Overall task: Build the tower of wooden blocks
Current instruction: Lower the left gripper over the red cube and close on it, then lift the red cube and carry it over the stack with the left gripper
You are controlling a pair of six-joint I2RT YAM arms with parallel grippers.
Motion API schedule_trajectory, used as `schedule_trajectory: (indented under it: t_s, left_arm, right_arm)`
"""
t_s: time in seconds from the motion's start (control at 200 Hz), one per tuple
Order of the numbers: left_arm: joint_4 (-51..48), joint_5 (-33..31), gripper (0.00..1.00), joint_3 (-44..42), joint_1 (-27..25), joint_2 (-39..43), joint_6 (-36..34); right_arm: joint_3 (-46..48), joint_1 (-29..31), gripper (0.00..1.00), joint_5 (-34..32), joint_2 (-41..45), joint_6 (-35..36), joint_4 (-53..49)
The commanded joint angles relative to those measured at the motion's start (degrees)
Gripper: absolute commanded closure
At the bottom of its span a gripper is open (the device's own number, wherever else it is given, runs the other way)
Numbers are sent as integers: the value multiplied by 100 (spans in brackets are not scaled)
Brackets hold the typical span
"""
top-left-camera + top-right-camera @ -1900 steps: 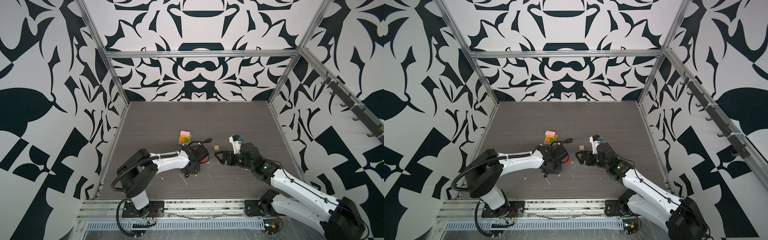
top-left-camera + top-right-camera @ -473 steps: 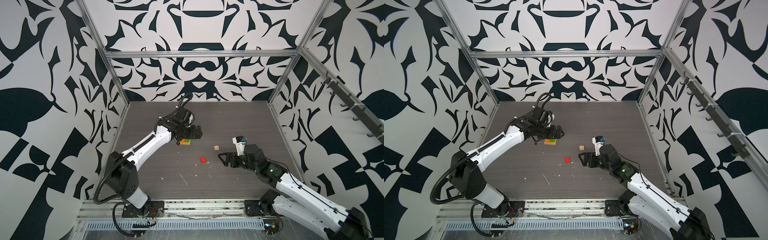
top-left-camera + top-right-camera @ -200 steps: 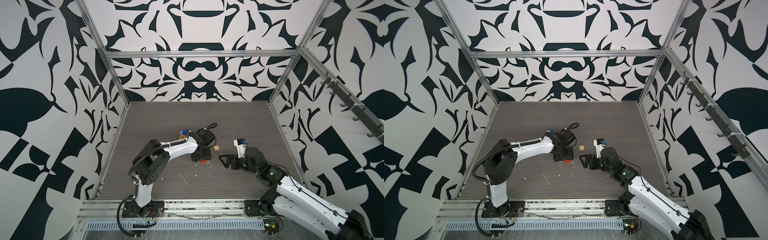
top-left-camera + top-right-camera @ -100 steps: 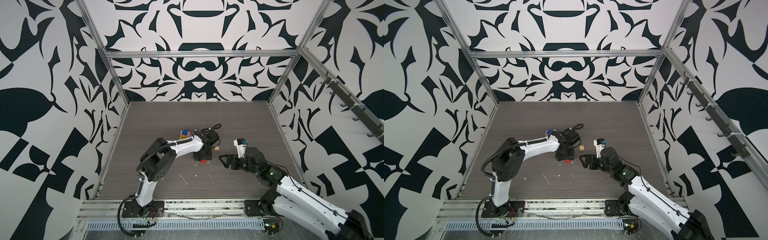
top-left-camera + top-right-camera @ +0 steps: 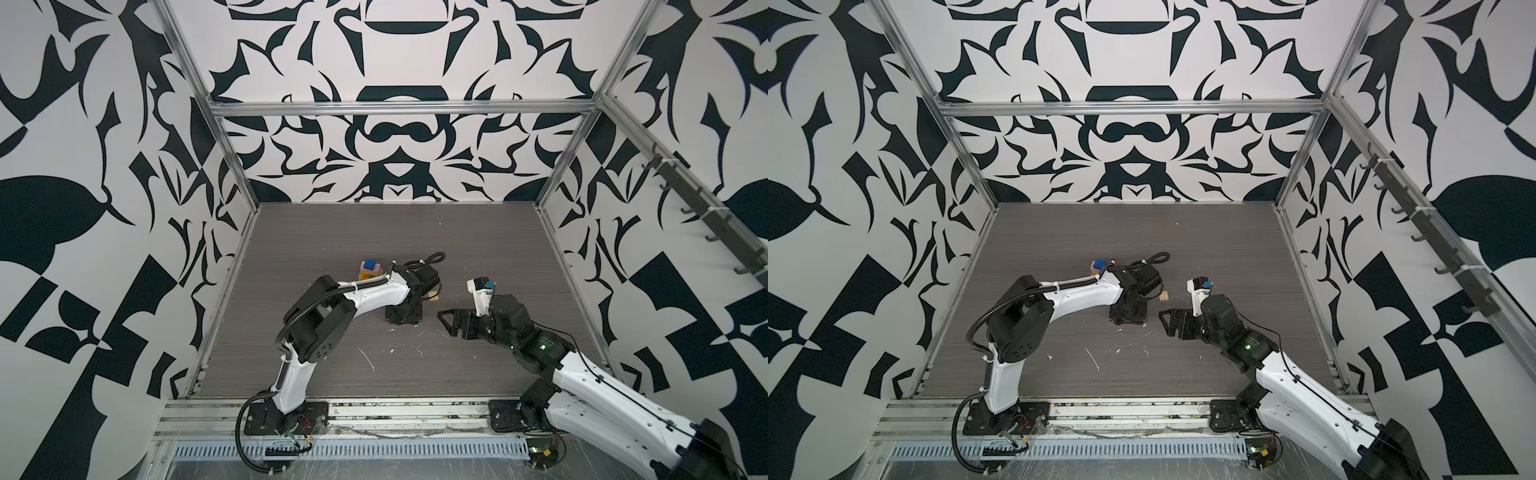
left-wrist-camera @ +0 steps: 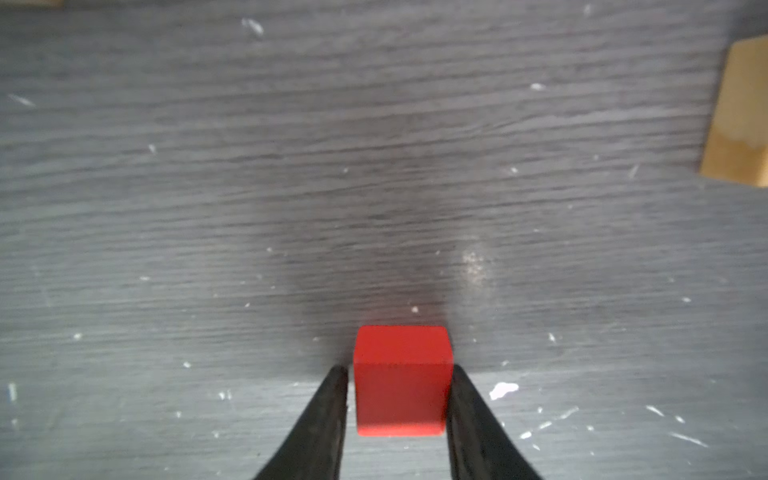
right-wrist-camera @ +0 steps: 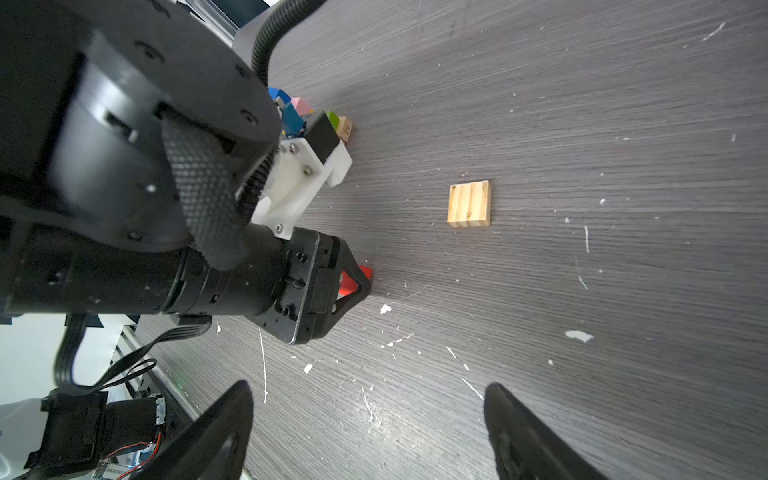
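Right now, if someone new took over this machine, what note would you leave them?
The left end effector is part open around the red block, which sits on the table.
The right end effector is open and empty.
The tower is partly stacked, with a blue block on top.
A tan block lies loose near the red one.
Left to do, likely: stack red, then tan.

Left jaws part open, right jaws apart.
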State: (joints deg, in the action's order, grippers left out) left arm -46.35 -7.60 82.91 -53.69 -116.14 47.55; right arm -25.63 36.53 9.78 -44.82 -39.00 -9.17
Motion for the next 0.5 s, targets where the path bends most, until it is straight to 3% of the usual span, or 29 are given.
schedule_trajectory:
  t_s: [0.0, 0.265, 0.495]
  left_arm:
    - [-299, -122, 64, 84, -19, -58, -150]
    - [-230, -39, 58, 172, -14, -152, -473]
    - [-146, 29, 58, 178, -18, -303, -492]
  right_arm:
    - [-138, 33, 9, -46, -25, 29, 139]
    - [-123, 29, 9, -43, -11, 17, 135]
    - [-117, 31, 9, -54, -9, 7, 130]
